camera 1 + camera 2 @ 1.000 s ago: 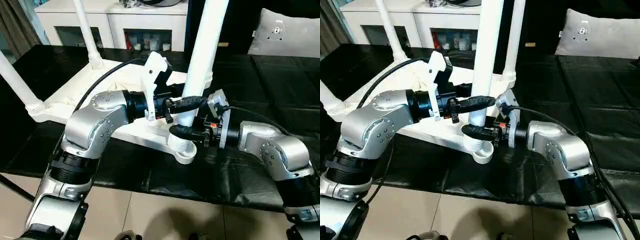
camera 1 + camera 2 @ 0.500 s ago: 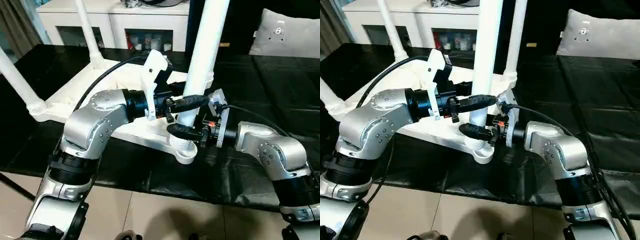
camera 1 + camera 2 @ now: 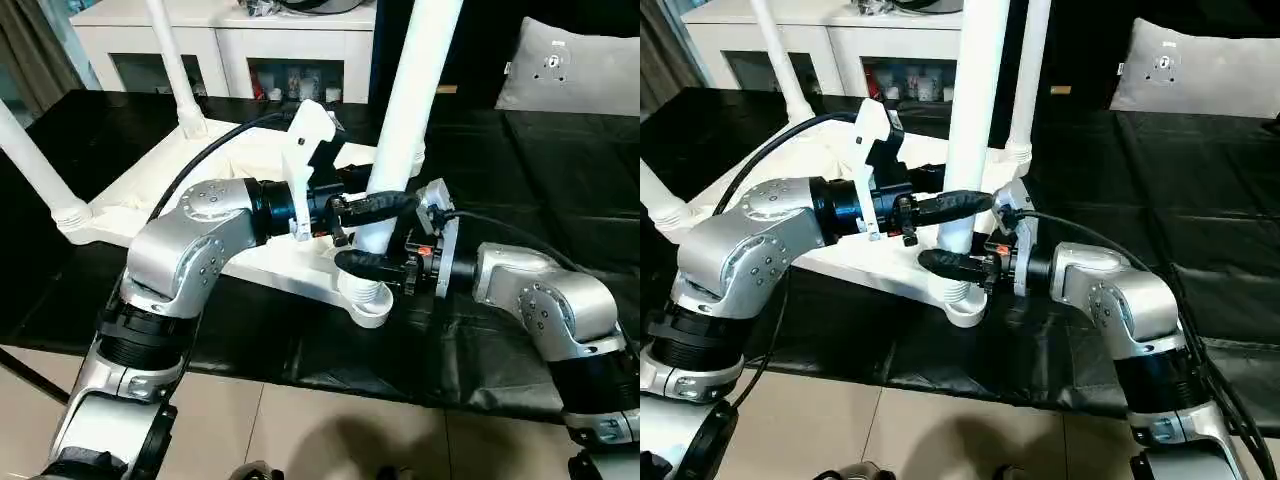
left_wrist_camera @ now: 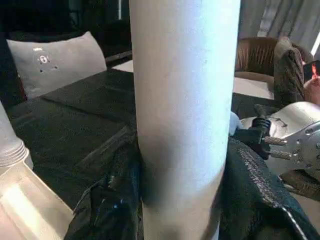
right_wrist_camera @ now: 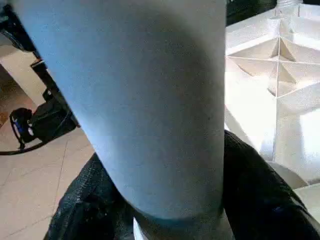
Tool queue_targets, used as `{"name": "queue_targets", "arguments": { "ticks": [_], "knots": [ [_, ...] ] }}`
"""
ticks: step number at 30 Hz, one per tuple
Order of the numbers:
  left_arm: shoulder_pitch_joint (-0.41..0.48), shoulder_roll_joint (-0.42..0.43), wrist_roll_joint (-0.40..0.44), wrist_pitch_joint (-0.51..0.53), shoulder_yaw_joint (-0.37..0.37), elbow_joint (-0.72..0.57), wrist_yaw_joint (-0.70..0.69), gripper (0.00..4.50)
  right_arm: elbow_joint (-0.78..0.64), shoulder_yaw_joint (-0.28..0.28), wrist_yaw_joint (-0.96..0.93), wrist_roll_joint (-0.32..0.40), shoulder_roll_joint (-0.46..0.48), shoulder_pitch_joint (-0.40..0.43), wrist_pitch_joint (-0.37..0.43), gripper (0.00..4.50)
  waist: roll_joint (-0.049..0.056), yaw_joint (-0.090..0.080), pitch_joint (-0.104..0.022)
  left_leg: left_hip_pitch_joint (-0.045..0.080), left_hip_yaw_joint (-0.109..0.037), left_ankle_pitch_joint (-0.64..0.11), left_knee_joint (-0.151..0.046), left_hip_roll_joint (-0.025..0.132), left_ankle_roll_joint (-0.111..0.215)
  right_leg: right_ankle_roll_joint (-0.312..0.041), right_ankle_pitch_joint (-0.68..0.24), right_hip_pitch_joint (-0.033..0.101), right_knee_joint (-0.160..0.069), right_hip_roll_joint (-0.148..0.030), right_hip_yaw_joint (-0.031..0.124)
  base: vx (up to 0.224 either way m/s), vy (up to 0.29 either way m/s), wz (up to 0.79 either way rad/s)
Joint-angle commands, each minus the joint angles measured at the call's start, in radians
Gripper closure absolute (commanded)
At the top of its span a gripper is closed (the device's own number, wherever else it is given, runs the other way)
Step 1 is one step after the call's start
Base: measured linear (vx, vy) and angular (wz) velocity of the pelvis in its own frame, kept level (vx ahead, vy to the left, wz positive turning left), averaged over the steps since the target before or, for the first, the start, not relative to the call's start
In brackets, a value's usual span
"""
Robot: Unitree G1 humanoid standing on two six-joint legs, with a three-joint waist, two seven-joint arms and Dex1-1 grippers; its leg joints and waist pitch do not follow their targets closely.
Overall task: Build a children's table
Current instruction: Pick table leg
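the left gripper (image 3: 378, 205) is clenched on the near leg (image 3: 408, 110), its fingers (image 4: 107, 205) hugging both sides. just below it the right gripper (image 3: 362, 263) grasps the same leg above its socket (image 3: 366, 304). the upturned table top (image 3: 250, 160) lies behind them on the black desk (image 3: 560, 200).
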Motion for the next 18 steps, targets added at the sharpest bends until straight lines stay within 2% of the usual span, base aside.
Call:
{"name": "queue_targets", "arguments": {
  "ticks": [1, 3, 4, 5, 12, 15, 18],
  "knots": [
    [-0.010, -0.005, -0.018, 0.023, 0.006, -0.028, 0.015, 2.65, -0.002, -0.021, -0.027, 0.010, 0.006, 0.005, 0.020, 2.28, -0.021, 0.003, -0.093, -0.001, -0.010, -0.090, -0.062, 0.033, 0.053, -0.113, -0.358, 0.071, -0.063, -0.054, 0.048, 0.000, 0.000, 0.00],
    [-0.007, -0.022, -0.050, 0.049, 0.031, -0.028, 0.028, 2.65, 0.001, -0.027, -0.037, 0.014, 0.012, 0.007, 0.030, 2.29, -0.021, 0.003, -0.094, -0.001, -0.010, -0.090, -0.061, 0.033, 0.052, -0.117, -0.350, 0.071, -0.063, -0.053, 0.047, 0.000, 0.000, 0.00],
    [-0.004, -0.024, -0.065, 0.057, 0.034, -0.035, 0.020, 2.09, 0.001, -0.027, -0.039, 0.014, 0.013, 0.008, 0.030, 2.33, -0.021, 0.004, -0.094, -0.002, -0.009, -0.090, -0.061, 0.032, 0.053, -0.120, -0.351, 0.072, -0.062, -0.054, 0.046, 0.000, 0.000, 0.00],
    [-0.002, -0.024, -0.072, 0.061, 0.035, -0.040, 0.014, 1.95, 0.001, -0.027, -0.039, 0.013, 0.014, 0.009, 0.031, 2.35, -0.021, 0.004, -0.094, -0.001, -0.009, -0.092, -0.061, 0.032, 0.055, -0.118, -0.355, 0.071, -0.064, -0.053, 0.046, 0.000, 0.000, 0.00],
    [0.017, -0.041, -0.106, 0.078, 0.030, -0.075, 0.000, 1.95, -0.006, -0.022, -0.060, -0.008, 0.024, 0.024, 0.002, 2.41, -0.020, 0.004, -0.094, -0.001, -0.010, -0.093, -0.062, 0.033, 0.053, -0.109, -0.365, 0.070, -0.066, -0.054, 0.047, 0.000, 0.000, 0.00],
    [0.037, -0.062, -0.148, 0.083, 0.043, -0.092, -0.014, 1.95, -0.023, -0.020, -0.081, -0.015, 0.039, 0.036, -0.017, 2.41, -0.021, 0.002, -0.092, -0.002, -0.010, -0.101, -0.063, 0.033, 0.051, -0.105, -0.375, 0.071, -0.068, -0.054, 0.045, 0.000, 0.000, 0.00],
    [0.051, -0.062, -0.155, 0.074, 0.038, -0.103, -0.031, 1.95, -0.030, -0.027, -0.102, -0.011, 0.049, 0.040, -0.004, 2.46, -0.021, 0.002, -0.092, -0.001, -0.010, -0.099, -0.063, 0.032, 0.051, -0.098, -0.382, 0.068, -0.069, -0.053, 0.046, 0.000, 0.000, 0.00]
  ]
}}
